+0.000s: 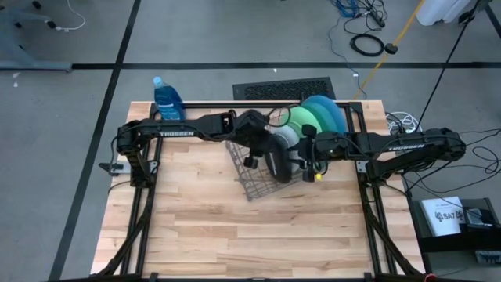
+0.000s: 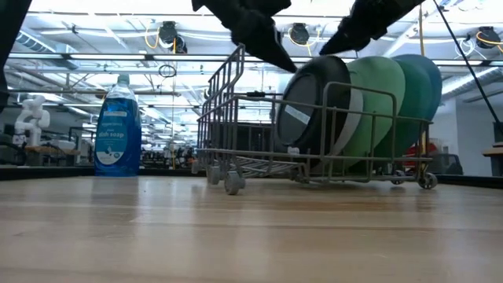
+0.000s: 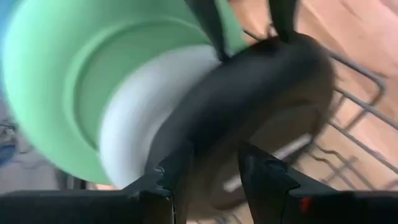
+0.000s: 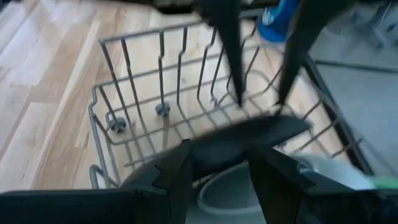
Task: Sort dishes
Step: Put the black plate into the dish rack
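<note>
A grey wire rack (image 1: 252,178) stands mid-table. On edge in it stand a blue plate (image 1: 335,112), a teal plate (image 2: 415,94), a green plate (image 2: 385,102), a pale mint plate (image 3: 134,134) and, nearest the front, a smaller black dish (image 2: 314,110) that lies back against the mint plate. My left gripper (image 1: 262,154) comes in from the table's left. My right gripper (image 1: 297,160) comes in from the right. Both are part open at the black dish's upper rim. My left gripper is part open by the black dish's rim (image 3: 211,146), holding nothing. It comes slanting down from the table's left. The dish stands on edge, its lower edge (image 2: 310,167) down among the rack's wires. My right gripper is part open and empty by the black dish's rim (image 4: 233,146), at a spot a little apart from the left gripper's fingers (image 4: 231,56). It comes slanting down from the table's right. The dish stays on edge in the rack.
A blue dish-soap bottle (image 1: 167,100) stands at the table's far left. The wooden table (image 1: 235,235) lies bare in front of the rack. A black floor mat (image 1: 283,88) and cables lie beyond the far edge.
</note>
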Controlling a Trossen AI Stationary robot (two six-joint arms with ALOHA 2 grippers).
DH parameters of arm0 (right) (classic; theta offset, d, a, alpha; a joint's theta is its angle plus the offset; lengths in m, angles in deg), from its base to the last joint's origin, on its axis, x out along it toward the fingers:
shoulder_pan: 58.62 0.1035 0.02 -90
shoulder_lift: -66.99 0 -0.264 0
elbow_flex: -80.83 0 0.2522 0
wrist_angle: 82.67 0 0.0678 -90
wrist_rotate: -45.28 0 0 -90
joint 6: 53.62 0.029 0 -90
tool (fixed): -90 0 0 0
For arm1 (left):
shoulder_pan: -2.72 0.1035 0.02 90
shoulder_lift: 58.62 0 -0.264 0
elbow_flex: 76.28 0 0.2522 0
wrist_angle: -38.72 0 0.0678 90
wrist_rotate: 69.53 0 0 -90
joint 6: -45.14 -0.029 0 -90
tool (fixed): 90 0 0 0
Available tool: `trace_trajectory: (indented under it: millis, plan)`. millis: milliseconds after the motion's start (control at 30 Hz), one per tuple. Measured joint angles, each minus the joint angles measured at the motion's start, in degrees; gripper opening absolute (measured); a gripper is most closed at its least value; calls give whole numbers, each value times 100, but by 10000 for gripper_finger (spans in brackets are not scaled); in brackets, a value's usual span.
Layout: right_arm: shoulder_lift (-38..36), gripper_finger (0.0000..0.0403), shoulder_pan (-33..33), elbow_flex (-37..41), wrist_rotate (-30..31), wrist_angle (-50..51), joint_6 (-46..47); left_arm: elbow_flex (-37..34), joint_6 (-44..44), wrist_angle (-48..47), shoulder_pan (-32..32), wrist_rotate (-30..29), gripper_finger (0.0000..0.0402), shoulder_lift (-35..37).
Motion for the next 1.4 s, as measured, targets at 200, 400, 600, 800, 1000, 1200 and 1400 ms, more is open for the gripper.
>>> trace_trajectory:
  millis: [200, 400, 600, 800, 1000, 1200, 1400]
  plan:
    - [-2, 146, 4, -2, -6, -559, -393, 0, 13, -528, 0, 190, 127, 0]
    - [-7, 146, -15, -2, 357, -469, 423, 0, 220, -950, -71, 49, 127, 0]
    - [-10, 146, -15, -11, 668, -113, 1714, -2, 661, -1244, -129, -488, 127, 0]
    - [-30, 146, -31, -29, 710, 60, 2359, -2, 1042, -1764, -140, -570, 127, 0]
    - [-131, 146, 25, -27, 651, -73, 3025, -2, 1515, -1948, -180, -618, 127, 0]
    - [-133, 146, 296, -154, 314, -128, 2748, 0, 1512, -1941, -367, -854, 127, 9]
    - [-68, 146, 521, -240, -689, -2125, 1745, -11, 1261, -1504, -558, -926, 127, 9]
